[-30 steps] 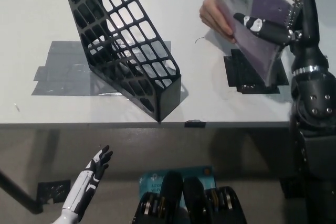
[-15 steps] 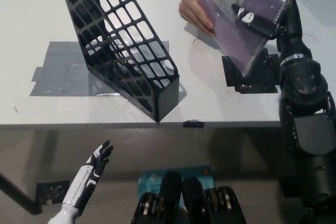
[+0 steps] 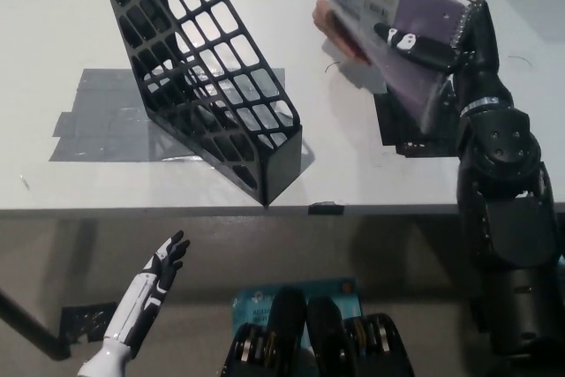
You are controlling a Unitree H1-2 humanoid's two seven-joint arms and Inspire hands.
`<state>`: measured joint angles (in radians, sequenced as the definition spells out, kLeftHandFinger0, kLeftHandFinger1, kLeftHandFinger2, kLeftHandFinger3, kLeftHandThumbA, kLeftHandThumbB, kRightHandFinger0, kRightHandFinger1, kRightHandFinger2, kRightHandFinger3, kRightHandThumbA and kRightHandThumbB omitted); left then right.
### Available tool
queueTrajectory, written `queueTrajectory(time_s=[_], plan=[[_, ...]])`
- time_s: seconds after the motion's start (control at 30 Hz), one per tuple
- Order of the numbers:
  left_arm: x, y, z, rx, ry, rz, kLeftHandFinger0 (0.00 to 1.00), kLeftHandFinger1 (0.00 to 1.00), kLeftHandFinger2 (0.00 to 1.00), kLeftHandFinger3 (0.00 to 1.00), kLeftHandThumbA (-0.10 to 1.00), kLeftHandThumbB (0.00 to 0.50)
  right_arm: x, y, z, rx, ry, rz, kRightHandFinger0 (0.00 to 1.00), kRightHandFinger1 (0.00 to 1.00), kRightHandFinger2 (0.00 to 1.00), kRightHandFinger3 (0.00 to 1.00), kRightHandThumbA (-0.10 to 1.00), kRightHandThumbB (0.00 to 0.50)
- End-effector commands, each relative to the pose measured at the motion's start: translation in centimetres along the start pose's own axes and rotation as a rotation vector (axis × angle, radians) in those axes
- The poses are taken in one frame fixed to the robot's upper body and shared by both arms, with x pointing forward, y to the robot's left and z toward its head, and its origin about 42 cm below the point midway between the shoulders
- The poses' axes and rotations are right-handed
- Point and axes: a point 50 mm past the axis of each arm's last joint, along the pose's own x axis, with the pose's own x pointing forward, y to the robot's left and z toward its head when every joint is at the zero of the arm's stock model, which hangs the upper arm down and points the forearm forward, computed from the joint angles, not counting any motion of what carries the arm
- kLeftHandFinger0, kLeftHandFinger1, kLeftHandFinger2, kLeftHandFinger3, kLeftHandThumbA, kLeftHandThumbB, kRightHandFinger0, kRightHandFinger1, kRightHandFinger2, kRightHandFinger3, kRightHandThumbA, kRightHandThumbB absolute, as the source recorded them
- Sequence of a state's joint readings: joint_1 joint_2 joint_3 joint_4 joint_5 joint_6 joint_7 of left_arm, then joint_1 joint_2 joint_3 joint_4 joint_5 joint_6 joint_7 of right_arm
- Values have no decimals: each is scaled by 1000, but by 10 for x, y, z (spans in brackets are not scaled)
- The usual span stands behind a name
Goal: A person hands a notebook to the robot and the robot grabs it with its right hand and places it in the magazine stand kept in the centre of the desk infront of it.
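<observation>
bright overhead light | soft shadows | notebook point(image 3: 397, 33) motion-blurred

Notebook point(image 3: 388, 15): top edge cut off by the upper frame edge; it hides most of the person's hand point(image 3: 334, 31) at upper centre. Stand point(image 3: 203, 77): top cut off at upper left. Notebook cover print too small to read.

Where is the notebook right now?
In the head view, upper right: the notebook is held above the desk by the right robot hand, a person's hand behind it, right of the magazine stand.
</observation>
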<state>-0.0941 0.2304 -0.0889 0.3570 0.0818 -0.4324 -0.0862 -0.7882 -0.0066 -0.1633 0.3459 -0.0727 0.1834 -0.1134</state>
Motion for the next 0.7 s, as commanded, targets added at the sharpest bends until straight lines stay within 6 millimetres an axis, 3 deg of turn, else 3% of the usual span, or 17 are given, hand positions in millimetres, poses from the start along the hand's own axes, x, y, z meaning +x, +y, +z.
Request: queueTrajectory(time_s=[0.0,0.1,0.17,0.23,0.3,0.47,0.67], plan=[[8,12,8,26,-61,6,1000,1000,1000,1000,1000,500,3,5,58,324,-139,20,0,0,0,0,847,66],[8,12,8,12,-61,7,1000,1000,1000,1000,1000,500,0,1,71,407,-171,44,0,0,0,0,853,83],[8,11,8,9,-57,7,1000,1000,1000,1000,1000,500,-3,-2,85,465,-200,45,0,0,0,0,913,137],[8,11,7,6,-55,6,1000,1000,1000,1000,1000,500,-7,-4,104,565,-233,46,0,0,0,0,851,75],[8,10,7,1,-51,4,1000,1000,1000,1000,1000,500,-13,-5,126,626,-273,59,0,0,0,0,888,34],[11,13,9,2,-55,6,1000,1000,1000,1000,1000,500,-20,-7,160,753,-350,85,0,0,0,0,909,41],[11,13,9,3,-51,7,1000,1000,1000,1000,1000,500,-30,-5,183,779,-419,72,0,0,0,0,875,31]])
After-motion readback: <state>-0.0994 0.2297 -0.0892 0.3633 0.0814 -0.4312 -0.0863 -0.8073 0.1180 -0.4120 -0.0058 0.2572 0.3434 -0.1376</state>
